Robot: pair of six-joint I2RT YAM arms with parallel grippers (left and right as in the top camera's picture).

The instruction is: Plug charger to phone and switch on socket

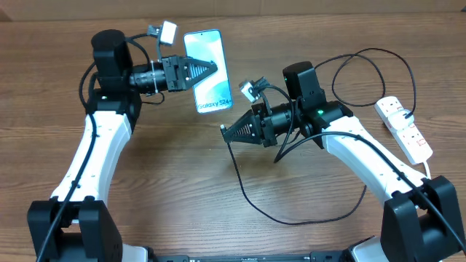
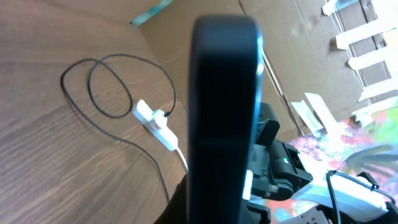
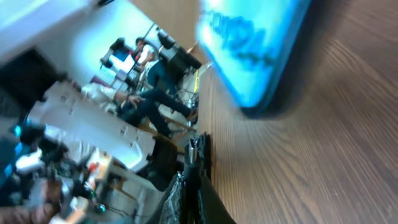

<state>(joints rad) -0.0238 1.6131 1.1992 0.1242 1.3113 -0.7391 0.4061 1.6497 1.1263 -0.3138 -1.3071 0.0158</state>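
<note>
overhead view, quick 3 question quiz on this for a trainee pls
1. Fill in: the right end effector pinches the tip of the black ___.
2. True or false: the phone lies untouched by both arms.
3. What holds the phone? A the left end effector; B the right end effector; C nothing.
Key: 1 charger; 2 false; 3 A.

Wood-grain table (image 1: 182, 189) with cardboard (image 1: 306, 9)
A brown cardboard sheet is seen standing along the table's far edge.
</note>
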